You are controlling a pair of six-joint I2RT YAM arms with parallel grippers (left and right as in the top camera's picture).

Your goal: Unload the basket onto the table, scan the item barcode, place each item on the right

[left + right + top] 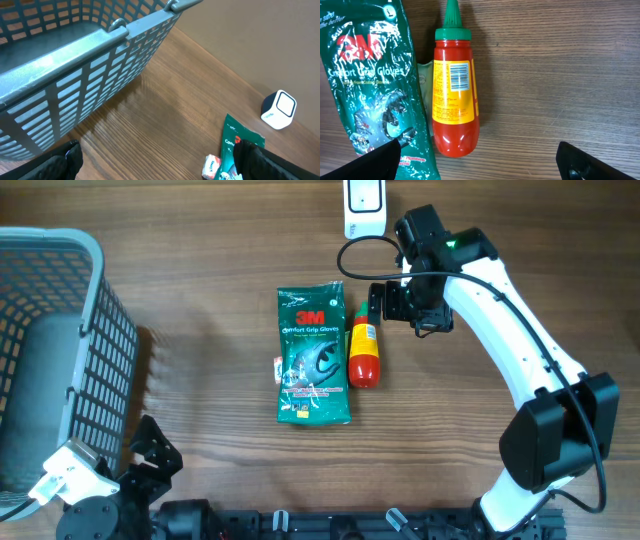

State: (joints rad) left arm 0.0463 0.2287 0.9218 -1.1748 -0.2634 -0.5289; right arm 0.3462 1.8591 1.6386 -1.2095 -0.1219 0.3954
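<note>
A: If we start from the overhead view, how far along is the scan?

B: Hardly begun, I'd say. The sauce bottle [364, 352] lies flat on the table [200, 380], touching the right edge of the gloves packet [313, 355]. The white scanner [363, 205] sits at the far edge, apart from both. The right gripper [378, 302] hovers by the bottle's cap end with its jaws spread and nothing between them. The left gripper [152, 452] is parked near the basket [90, 330], also empty.

A: And the left wrist view?

B: The left gripper's [160, 167] jaws are wide apart, framing bare wood. The basket [100, 75] fills the upper left, the scanner [279, 109] stands off to the right, and a corner of the gloves packet [235, 145] shows.

A: The right wrist?

B: The right gripper [480, 170] is spread wide, holding nothing, looking straight down on the bottle [454, 105]. Its barcode [460, 76] faces up on the yellow label, beside the gloves packet [370, 85].

A: So what's left?

B: By my reading, everything: gripping the bottle, carrying it to the scanner and showing the barcode.
</note>
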